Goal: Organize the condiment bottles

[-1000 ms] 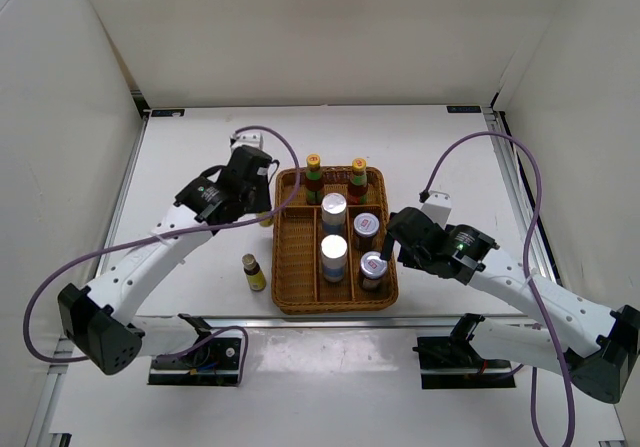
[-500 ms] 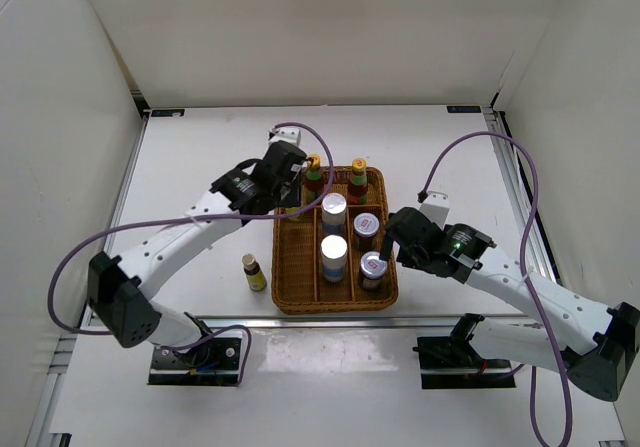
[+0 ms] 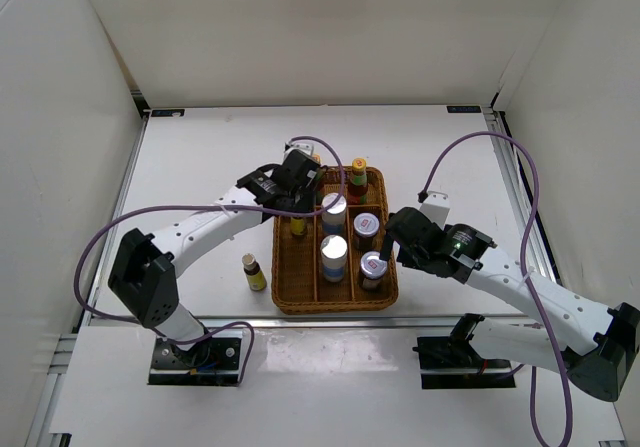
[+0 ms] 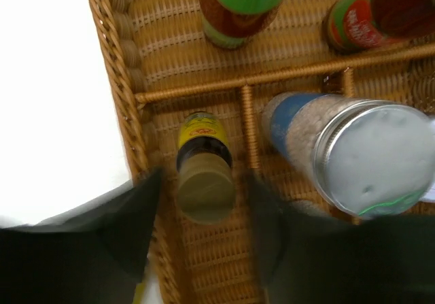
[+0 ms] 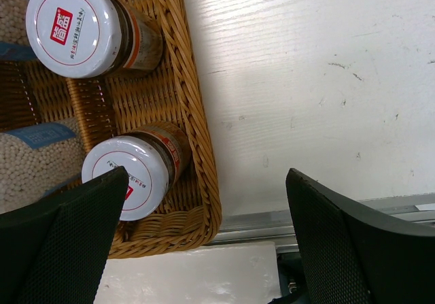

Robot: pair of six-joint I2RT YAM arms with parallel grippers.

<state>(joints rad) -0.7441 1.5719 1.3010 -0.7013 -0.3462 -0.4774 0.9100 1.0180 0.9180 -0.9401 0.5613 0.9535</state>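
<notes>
My left gripper (image 3: 298,211) hangs over the left column of the wicker tray (image 3: 300,297). Its jaws are slightly open, one on each side of a tiny yellow, brown-capped bottle (image 4: 204,175) that stands upright in the tray, with thin gaps showing. The other tiny bottle (image 3: 254,272) stands on the table left of the tray. Two tall yellow-capped bottles (image 4: 245,5) fill the back row. Two shakers (image 3: 334,212) stand in the middle column and two silver-lidded jars (image 5: 132,178) in the right column. My right gripper (image 5: 204,175) is wide open and empty astride the tray's right wall.
The tray's woven dividers (image 4: 248,124) and left rim (image 4: 122,66) stand close around the tiny bottle. A metal rail (image 5: 319,212) runs along the table's near edge. White walls enclose the table on three sides.
My left arm swung right from outside the tray's left wall to its left column, carrying the tiny bottle. Its jaws have now parted slightly. The right arm has not moved.
</notes>
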